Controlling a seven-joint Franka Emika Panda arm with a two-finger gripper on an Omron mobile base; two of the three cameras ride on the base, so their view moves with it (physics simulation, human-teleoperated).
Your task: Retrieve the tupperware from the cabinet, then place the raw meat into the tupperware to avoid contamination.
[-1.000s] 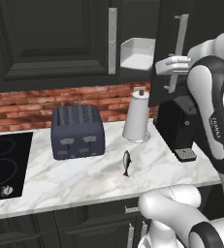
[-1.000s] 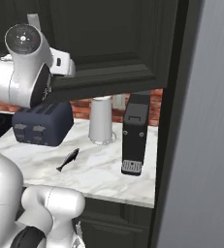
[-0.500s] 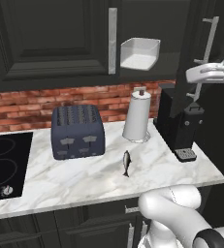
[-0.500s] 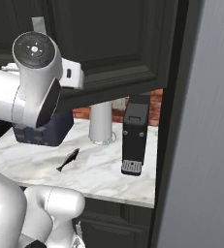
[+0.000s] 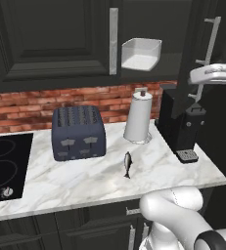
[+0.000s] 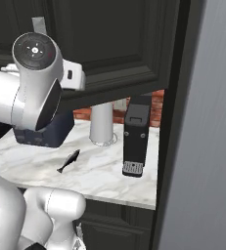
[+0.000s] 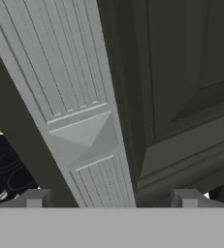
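Left base view, left to right: a black glass cooktop [image 5: 2, 168] is set into the white marbled counter [image 5: 85, 183]; a dark blue-grey four-slot toaster [image 5: 78, 132] stands before the red brick backsplash [image 5: 46, 105]. A small slim dark fish, the raw meat [image 5: 127, 164], lies on the counter in front of a white paper-towel roll on an upright holder [image 5: 138, 117], clear of both. Above, the dark charcoal upper cabinet [image 5: 51, 39] has its right door [image 5: 202, 53] swung open; the shallow white rectangular tupperware [image 5: 141, 54] rests on the inner shelf, just right of the closed door's silver bar handle [image 5: 113, 41]. A black coffee machine [image 5: 180, 127] stands at the counter's right end.

At the far right, the white two-finger gripper [image 5: 213, 74] hovers beside the open door's handle [image 5: 208, 51]. In the hand view its dark fingertips [image 7: 35, 198] stand wide apart with the door's grey bar handle between them, facing the panelled door close up.
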